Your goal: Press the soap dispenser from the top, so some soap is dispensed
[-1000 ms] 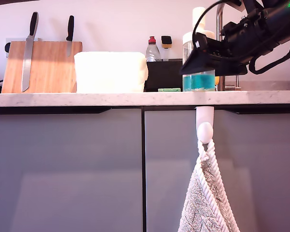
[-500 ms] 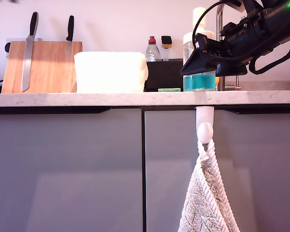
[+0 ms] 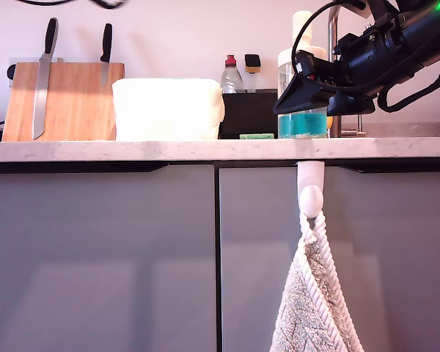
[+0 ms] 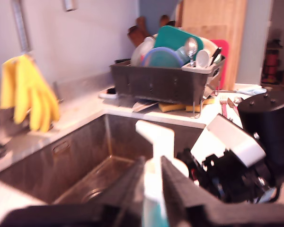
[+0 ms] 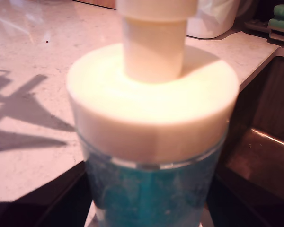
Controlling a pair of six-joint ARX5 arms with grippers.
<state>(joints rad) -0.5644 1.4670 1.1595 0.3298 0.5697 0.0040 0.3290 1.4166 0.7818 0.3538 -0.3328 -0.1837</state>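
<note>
You have a pale stone counter [image 3: 132, 149] beside a steel sink [image 4: 85, 161], with a dish rack [image 4: 161, 82] behind. The dispenser [image 5: 151, 118] is by the sink, my second gripper [image 5: 151, 203] clamped on its body. My first gripper [image 4: 152, 163] has its fingers nearly together around something white; I cannot tell if they grip it.
</note>
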